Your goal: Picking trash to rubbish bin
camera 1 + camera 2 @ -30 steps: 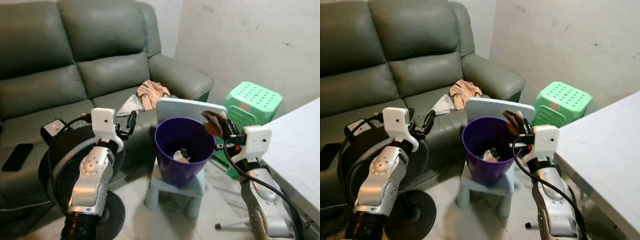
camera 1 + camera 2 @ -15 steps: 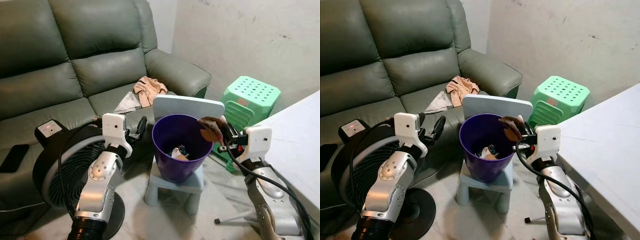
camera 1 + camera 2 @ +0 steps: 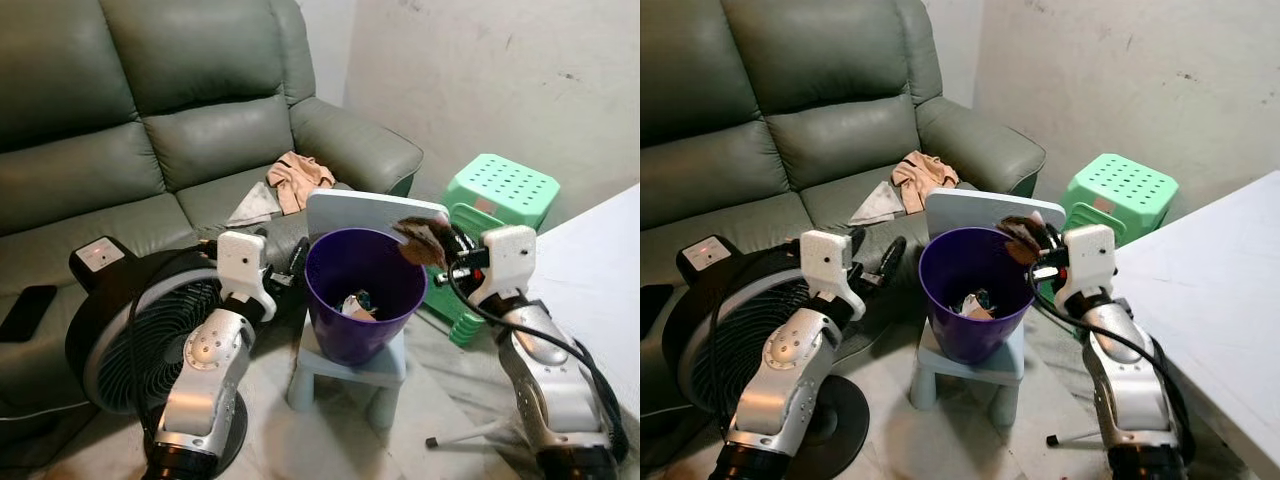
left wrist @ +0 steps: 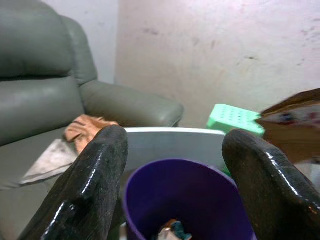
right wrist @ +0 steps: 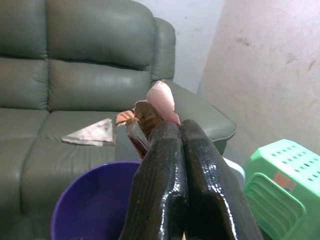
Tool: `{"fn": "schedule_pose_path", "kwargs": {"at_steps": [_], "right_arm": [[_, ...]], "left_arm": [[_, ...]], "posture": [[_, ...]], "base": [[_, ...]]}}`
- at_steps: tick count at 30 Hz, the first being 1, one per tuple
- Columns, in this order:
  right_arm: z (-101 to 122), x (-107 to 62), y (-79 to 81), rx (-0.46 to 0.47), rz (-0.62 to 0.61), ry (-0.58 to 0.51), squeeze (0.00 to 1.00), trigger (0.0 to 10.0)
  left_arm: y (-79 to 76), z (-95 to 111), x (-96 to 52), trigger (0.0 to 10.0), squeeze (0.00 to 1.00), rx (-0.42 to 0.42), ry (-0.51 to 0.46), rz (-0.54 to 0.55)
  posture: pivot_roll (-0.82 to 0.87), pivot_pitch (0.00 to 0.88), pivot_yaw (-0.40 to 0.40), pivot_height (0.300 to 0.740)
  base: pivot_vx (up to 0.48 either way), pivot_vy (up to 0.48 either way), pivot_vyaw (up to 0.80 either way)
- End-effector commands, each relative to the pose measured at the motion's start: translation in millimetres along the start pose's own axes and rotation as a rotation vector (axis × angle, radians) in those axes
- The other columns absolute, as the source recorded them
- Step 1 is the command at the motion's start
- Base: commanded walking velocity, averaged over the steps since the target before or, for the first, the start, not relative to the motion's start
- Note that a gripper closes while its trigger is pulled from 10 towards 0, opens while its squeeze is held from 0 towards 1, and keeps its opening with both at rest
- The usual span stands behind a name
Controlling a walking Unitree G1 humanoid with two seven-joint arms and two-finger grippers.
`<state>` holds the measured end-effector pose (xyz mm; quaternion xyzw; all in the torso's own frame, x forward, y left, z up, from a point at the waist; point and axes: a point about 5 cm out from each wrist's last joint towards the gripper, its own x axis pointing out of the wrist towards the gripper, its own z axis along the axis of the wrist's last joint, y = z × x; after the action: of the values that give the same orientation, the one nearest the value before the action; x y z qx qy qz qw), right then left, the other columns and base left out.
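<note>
A purple rubbish bin [image 3: 362, 296] stands on a small pale-blue stool [image 3: 345, 378], with scraps of trash [image 3: 355, 304] at its bottom. My right gripper [image 3: 443, 246] is shut on a brown crumpled wrapper [image 3: 420, 240], held over the bin's right rim; the wrapper [image 5: 145, 120] sticks out past the closed fingers [image 5: 170, 175]. My left gripper [image 3: 296, 258] is open and empty, just left of the bin, and its two fingers [image 4: 95, 180] frame the bin [image 4: 185, 200].
A green-grey sofa [image 3: 150, 130] stands behind, with a peach cloth [image 3: 300, 175] and a grey paper [image 3: 252, 208] on the seat. A floor fan [image 3: 130, 330] is at my left, a green plastic stool [image 3: 495, 195] and a white table [image 3: 600, 270] on the right.
My right gripper with the wrapper has risen slightly and moved a little nearer over the bin's rim. My left gripper has edged closer to the bin. The camera has shifted a little.
</note>
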<state>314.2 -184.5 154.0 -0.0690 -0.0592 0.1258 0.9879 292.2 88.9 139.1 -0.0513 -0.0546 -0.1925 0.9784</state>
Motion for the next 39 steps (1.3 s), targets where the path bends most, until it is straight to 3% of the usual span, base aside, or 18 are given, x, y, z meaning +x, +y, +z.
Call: {"fn": "schedule_pose_path", "kwargs": {"at_steps": [1, 13, 18, 19, 23, 31, 36, 39], "right_arm": [[4, 5.8, -5.7, -0.022, 0.005, -0.010, 0.00, 10.0], [9, 44.6, 4.2, 0.006, 0.098, 0.007, 0.00, 10.0], [9, 51.4, 8.1, 0.013, 0.123, 0.019, 0.00, 10.0], [8, 58.0, 12.9, 0.015, 0.144, 0.032, 0.00, 10.0], [5, 67.9, 21.0, 0.046, 0.164, 0.062, 0.00, 10.0], [5, 84.9, 32.8, 0.072, 0.132, 0.087, 0.00, 10.0], [12, 96.2, 35.7, 0.130, 0.075, 0.077, 0.00, 10.0], [19, 101.6, 32.1, 0.227, 0.000, 0.051, 0.00, 10.0]], "left_arm": [[-10.5, 4, -0.9, 10.0, 0.00, 0.006, -0.025, -0.035], [-34.1, 9, -11.0, 10.0, 0.00, -0.023, -0.052, -0.086], [-38.6, 10, -13.7, 10.0, 0.00, -0.033, -0.053, -0.089], [-43.1, 12, -19.0, 10.0, 0.00, -0.037, -0.059, -0.089], [-46.8, 14, -28.8, 10.0, 0.00, -0.056, -0.056, -0.079], [-63.9, 21, -50.0, 10.0, 0.00, -0.132, -0.031, -0.139], [-77.9, 23, -64.1, 10.0, 0.00, -0.149, 0.005, -0.192], [-82.3, 25, -68.0, 10.0, 0.00, -0.163, 0.017, -0.209]], "posture": [[0.03, 0.043, -0.101, 0.740], [0.06, 0.130, -0.147, 0.740], [0.07, 0.149, -0.158, 0.740], [0.09, 0.197, -0.177, 0.740], [0.11, 0.233, -0.188, 0.740], [0.13, 0.333, -0.191, 0.740], [0.14, 0.353, -0.183, 0.740], [0.15, 0.357, -0.176, 0.740]], "base": [[0.000, 0.000, 0.00], [0.000, 0.000, 0.00], [0.000, 0.000, 0.00], [0.000, 0.000, 0.00], [0.000, 0.000, 0.00], [0.000, 0.000, 0.00], [0.000, 0.000, 0.00], [0.000, 0.000, 0.00]]}}
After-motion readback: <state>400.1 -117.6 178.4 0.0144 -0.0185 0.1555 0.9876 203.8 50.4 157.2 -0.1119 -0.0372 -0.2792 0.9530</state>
